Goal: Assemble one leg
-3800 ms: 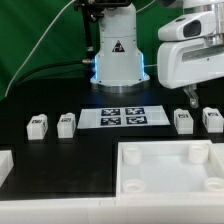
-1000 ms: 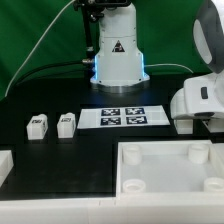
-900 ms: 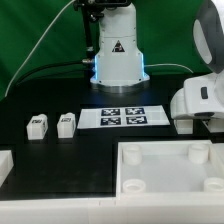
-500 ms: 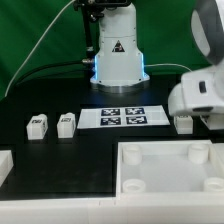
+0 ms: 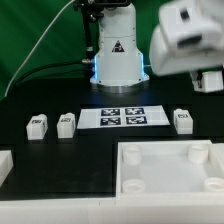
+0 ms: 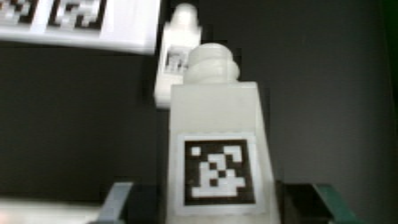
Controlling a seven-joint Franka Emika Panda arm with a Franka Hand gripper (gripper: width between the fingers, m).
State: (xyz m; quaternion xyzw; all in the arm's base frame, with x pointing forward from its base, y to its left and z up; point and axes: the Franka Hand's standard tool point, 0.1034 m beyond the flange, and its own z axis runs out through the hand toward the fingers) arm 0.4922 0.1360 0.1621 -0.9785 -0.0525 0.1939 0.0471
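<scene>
My gripper (image 5: pixel 208 82) is up at the exterior view's right, above the table, shut on one leg (image 5: pixel 209 80), a small white block. In the wrist view that leg (image 6: pixel 217 130) stands between my two fingers (image 6: pixel 121 203), with its black-and-white tag facing the camera and a rounded peg at its far end; the gripper (image 6: pixel 222 205) clamps it at the tag end. Three more legs stand on the black table: two at the left (image 5: pixel 37 125) (image 5: pixel 66 123) and one at the right (image 5: pixel 182 120). One of them shows past the held leg in the wrist view (image 6: pixel 173 58).
The marker board (image 5: pixel 122 117) lies mid-table and also shows in the wrist view (image 6: pixel 63 20). The large white tray-like piece with corner sockets (image 5: pixel 168 186) fills the front right. Another white part (image 5: pixel 4 166) sits at the front left. The arm's base (image 5: pixel 117 58) stands behind.
My gripper came down on the rightmost leg, closed on it and has risen with it. That leg's place on the table is now bare.
</scene>
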